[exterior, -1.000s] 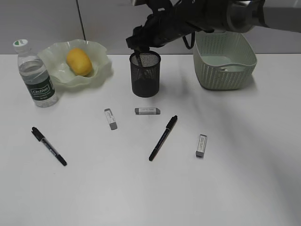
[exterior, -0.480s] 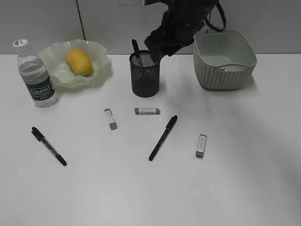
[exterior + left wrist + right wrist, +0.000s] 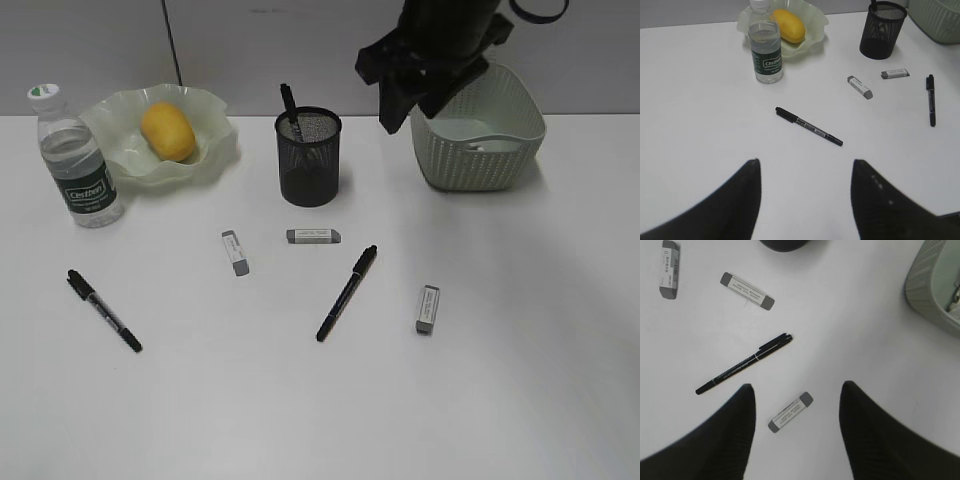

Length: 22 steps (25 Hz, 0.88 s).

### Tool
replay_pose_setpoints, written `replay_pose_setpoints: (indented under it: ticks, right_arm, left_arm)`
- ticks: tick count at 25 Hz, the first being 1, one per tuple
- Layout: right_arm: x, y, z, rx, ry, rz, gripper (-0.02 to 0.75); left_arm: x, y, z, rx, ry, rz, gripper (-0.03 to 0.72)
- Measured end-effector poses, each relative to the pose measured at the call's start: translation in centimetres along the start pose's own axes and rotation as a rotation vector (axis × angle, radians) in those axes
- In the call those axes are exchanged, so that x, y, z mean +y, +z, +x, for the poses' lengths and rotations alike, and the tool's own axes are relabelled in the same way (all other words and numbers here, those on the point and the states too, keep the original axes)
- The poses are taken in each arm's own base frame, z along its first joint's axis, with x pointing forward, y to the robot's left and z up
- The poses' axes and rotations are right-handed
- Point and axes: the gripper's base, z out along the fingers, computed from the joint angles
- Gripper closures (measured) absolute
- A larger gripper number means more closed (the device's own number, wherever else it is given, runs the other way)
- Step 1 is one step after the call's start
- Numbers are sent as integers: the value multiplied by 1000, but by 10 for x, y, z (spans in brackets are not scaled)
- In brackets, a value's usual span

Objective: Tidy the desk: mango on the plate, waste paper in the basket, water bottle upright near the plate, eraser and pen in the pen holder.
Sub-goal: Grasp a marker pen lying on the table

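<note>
Right gripper [image 3: 796,432]: jaws apart, empty, high above desk [image 3: 520,400]. Eraser [image 3: 790,412] directly between jaws; pen [image 3: 744,363] just left. Left gripper [image 3: 805,200] (likewise apart, empty): second pen [image 3: 809,126] ahead.

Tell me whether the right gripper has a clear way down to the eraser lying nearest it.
Probably yes. The right gripper is open and empty above the desk, and the eraser lies flat between its fingers in the wrist view, apart from the pen, with nothing over it.
</note>
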Motion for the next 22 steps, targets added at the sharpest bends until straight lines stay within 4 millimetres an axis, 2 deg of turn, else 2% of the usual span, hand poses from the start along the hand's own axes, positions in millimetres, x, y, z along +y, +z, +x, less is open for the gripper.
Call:
replay_pose_setpoints:
  ticks: [3,7,14,22]
  right_arm:
    - [-1,-19,12,-9,11,27,283]
    - [-1,-40,42,14,12,62,237]
    - [-10,-61,127,86,78,67,224]
    - [-1,-83,222,-18,117,90,222]
  left_arm:
    - [0,0,0,0,0,0,252]
    - [0,0,0,0,0,0,252]
    - [0,0,0,0,0,1,252]
    - [0,0,0,0,0,1,252]
